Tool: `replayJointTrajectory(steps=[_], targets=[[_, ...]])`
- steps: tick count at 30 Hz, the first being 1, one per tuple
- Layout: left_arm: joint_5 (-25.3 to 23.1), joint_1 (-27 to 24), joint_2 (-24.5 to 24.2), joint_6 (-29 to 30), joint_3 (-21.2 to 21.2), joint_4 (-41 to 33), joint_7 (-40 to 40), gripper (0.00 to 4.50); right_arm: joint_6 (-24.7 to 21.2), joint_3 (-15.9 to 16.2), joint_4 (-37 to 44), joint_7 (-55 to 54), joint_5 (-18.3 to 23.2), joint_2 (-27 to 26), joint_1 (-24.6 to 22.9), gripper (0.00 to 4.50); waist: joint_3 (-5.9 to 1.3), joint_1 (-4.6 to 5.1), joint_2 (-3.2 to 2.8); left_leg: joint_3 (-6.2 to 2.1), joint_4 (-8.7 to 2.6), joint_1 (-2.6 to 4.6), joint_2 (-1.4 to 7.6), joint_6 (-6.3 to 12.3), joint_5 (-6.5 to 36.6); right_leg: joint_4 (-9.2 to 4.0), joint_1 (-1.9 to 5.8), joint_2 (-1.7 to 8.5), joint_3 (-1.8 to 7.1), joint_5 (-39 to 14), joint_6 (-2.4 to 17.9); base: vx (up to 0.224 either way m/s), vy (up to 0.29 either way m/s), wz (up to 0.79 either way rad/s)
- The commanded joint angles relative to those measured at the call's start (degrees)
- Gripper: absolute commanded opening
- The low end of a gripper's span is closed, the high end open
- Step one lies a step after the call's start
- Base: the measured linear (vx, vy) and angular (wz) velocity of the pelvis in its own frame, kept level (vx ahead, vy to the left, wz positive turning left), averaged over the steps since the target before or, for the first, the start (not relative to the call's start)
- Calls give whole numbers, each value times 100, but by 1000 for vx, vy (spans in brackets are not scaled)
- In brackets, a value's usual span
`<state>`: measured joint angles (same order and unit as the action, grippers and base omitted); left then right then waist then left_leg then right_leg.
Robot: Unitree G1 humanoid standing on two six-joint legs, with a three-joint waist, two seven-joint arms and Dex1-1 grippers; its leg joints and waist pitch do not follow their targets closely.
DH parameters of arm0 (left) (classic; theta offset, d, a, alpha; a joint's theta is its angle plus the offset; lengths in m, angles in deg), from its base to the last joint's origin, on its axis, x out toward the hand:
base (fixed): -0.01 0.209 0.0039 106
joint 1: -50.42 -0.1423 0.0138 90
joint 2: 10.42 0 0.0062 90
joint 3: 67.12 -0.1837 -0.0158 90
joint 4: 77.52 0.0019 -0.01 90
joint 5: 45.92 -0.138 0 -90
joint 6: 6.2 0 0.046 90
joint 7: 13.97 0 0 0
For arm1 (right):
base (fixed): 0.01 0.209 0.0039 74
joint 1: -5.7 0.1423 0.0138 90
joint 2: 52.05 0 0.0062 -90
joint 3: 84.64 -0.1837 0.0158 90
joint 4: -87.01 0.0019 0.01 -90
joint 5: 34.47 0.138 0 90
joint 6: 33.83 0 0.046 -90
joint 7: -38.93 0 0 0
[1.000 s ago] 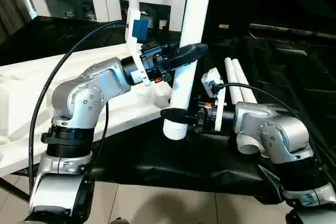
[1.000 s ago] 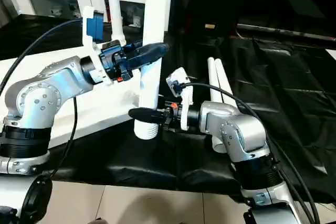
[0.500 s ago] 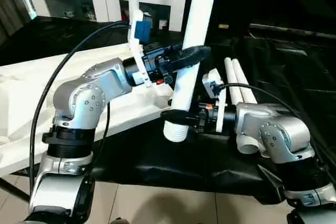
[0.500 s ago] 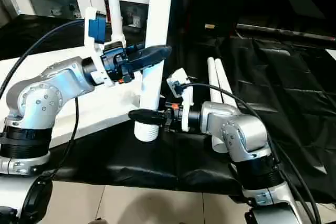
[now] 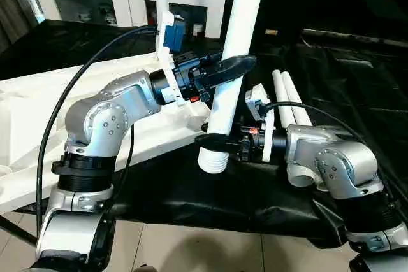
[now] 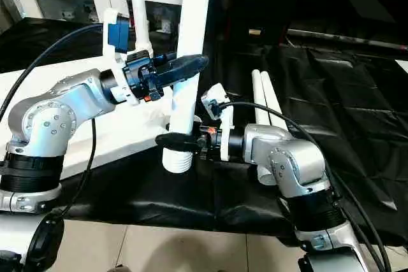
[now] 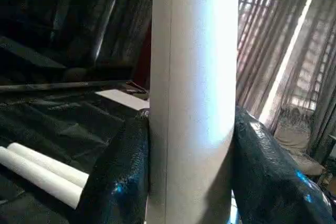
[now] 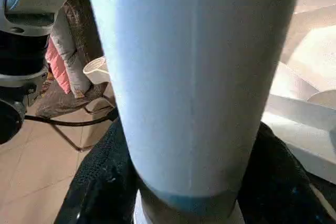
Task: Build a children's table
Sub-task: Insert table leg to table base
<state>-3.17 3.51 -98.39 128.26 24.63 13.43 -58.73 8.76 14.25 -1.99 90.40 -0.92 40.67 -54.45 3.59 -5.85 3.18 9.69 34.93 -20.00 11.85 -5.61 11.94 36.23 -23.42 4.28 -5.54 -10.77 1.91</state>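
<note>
Flat white plastic rectangular table top [image 5: 38,119], ribbed underside up, lies on black-draped table [image 5: 357,81] just beside left gripper [image 5: 231,68]. Long white tapered tube leg [image 5: 233,49] stands near upright between both jaws. Left gripper pinches leg mid-length; right gripper [image 5: 213,143] clamps it lower, just above ribbed end. Two more white tube legs [image 5: 288,103] lie behind right gripper.

Head eyes look down; both wrist cameras closely face one leg [image 7: 193,77].

Held leg [image 5: 231,62] more tilted, top rightward.
</note>
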Motion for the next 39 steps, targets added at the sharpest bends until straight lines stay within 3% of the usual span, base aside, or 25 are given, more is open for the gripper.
replayJointTrajectory(steps=[1,5,9,11,13,14,15,16,17,18,19,21,22,24,25,27,28,29,30,31,35,36,37,39], targets=[[8,3,53,-4,8,-49,63,235,25,-101,25,-59,-26,53,-34,196,-460,-12,16,12,-336,-54,94,61,-105,-333,443,361,354,-431,869,0,0,0],[153,67,214,35,233,138,275,282,258,-281,-122,-451,-168,-124,-12,194,-460,-8,15,12,-339,-57,85,38,-108,-348,443,361,349,-470,876,0,0,0],[69,194,886,-1243,915,597,999,293,747,-855,-582,-1387,-316,-578,189,193,-471,8,11,20,-329,-66,76,-12,-37,-393,440,362,348,-549,873,0,0,0],[162,275,1136,-1625,1261,771,1358,293,1000,-1054,-694,-1729,-364,-729,246,193,-473,8,-6,12,-336,-62,76,6,-44,-371,451,352,346,-503,842,0,0,0],[116,334,1237,-1859,1464,939,1649,293,1245,-1250,-781,-2077,-403,-876,274,193,-474,15,17,15,-337,-58,68,-15,14,-392,449,354,338,-579,794,0,0,0],[59,351,1203,-1939,1517,1068,1688,293,1388,-1323,-853,-2303,-506,-910,287,193,-470,9,-57,1,-345,-48,72,-20,9,-382,434,354,339,-587,758,0,0,0],[32,358,1183,-1969,1533,1131,1684,293,1452,-1353,-891,-2404,-567,-926,293,193,-473,30,-21,8,-345,-42,71,-16,-17,-384,435,333,339,-510,725,0,0,0],[-261,337,1028,-1982,1351,1271,1687,293,1585,-1312,-967,-2534,-765,-873,286,193,-474,28,-20,6,-346,-48,65,-14,-45,-378,441,334,339,-471,719,0,0,0],[-1181,210,575,-2222,621,1531,1448,293,1843,-1132,-1120,-2717,-1229,-686,242,193,-479,43,-61,-3,-351,-35,65,-20,-67,-384,417,316,330,-437,652,0,0,0],[-1842,88,217,-2418,-13,1666,1132,293,1971,-984,-1199,-2789,-1517,-543,188,193,-477,55,-56,-22,-366,-11,67,-2,-59,-403,401,298,324,-626,398,0,0,0],[-2127,34,46,-2490,-311,1734,983,293,2023,-921,-1233,-2820,-1636,-480,156,193,-472,63,-63,-17,-367,-6,65,-26,-46,-402,404,300,331,-692,329,0,0,0],[-3081,-109,-482,-2873,-1307,2146,529,293,2132,-821,-1274,-2920,-1876,-339,-35,193,-465,50,-72,-10,-374,-6,68,-89,-65,-404,397,323,354,-698,278,0,0,0],[-3212,-115,-533,-2968,-1427,2242,477,293,2137,-831,-1263,-2930,-1877,-337,-71,193,-470,51,-76,-10,-368,-11,65,-97,-41,-392,403,324,359,-650,289,0,0,0],[-3522,-116,-633,-3252,-1721,2497,237,293,2142,-871,-1210,-2929,-1871,-342,-149,193,-500,67,-80,-18,-372,-28,81,-98,-81,-327,444,347,362,-214,583,0,0,0],[-3594,-43,-607,-3161,-1808,2868,231,293,2075,-950,-1120,-2974,-1803,-386,-200,193,-509,60,-143,-24,-364,-20,83,-87,-118,-311,434,350,364,-54,678,0,0,0],[-3629,1,-600,-3107,-1858,3074,212,293,2056,-981,-1091,-3011,-1771,-409,-220,193,-493,82,-98,-10,-368,-32,74,-32,-3,-310,449,348,363,97,911,0,0,0],[-3643,15,-600,-3095,-1875,3136,205,293,2055,-988,-1087,-3025,-1763,-416,-224,193,-490,80,-94,-12,-370,-37,75,-34,32,-310,459,357,363,55,933,0,0,0],[-3664,39,-609,-3024,-1965,3315,57,293,2073,-991,-1086,-3029,-1763,-419,-229,193,-484,70,-205,-23,-371,-31,78,-63,121,-313,459,374,363,-48,977,0,0,0],[-3690,63,-618,-2970,-2040,3496,-64,293,2092,-978,-1078,-3032,-1780,-414,-237,193,-470,84,-232,-5,-371,-12,66,-54,210,-370,429,362,364,-155,965,0,0,0],[-3749,92,-626,-2988,-2105,3666,-179,277,2135,-963,-1087,-3034,-1814,-414,-246,193,-466,97,-162,0,-377,-12,57,-55,340,-382,449,344,363,-315,951,0,0,0],[-4104,334,-566,-3004,-2078,4428,109,260,2135,-968,-988,-3000,-1838,-451,-338,193,-473,80,-221,-5,-366,-15,47,-20,375,-413,452,338,359,-498,900,0,0,0],[-4158,377,-561,-3019,-2084,4529,158,226,2128,-968,-973,-2983,-1836,-453,-348,193,-480,74,-218,-17,-370,-19,59,-9,357,-410,459,354,355,-506,888,0,0,0],[-4206,425,-572,-2915,-2090,4640,211,226,2122,-953,-948,-2975,-1835,-460,-373,193,-481,66,-240,-22,-369,-23,60,-15,347,-404,463,361,353,-506,899,0,0,0],[-4204,434,-575,-2898,-2080,4670,201,216,2123,-942,-945,-2971,-1836,-457,-376,193,-476,70,-235,-23,-371,-36,63,-4,361,-409,464,365,349,-516,953,0,0,0]])
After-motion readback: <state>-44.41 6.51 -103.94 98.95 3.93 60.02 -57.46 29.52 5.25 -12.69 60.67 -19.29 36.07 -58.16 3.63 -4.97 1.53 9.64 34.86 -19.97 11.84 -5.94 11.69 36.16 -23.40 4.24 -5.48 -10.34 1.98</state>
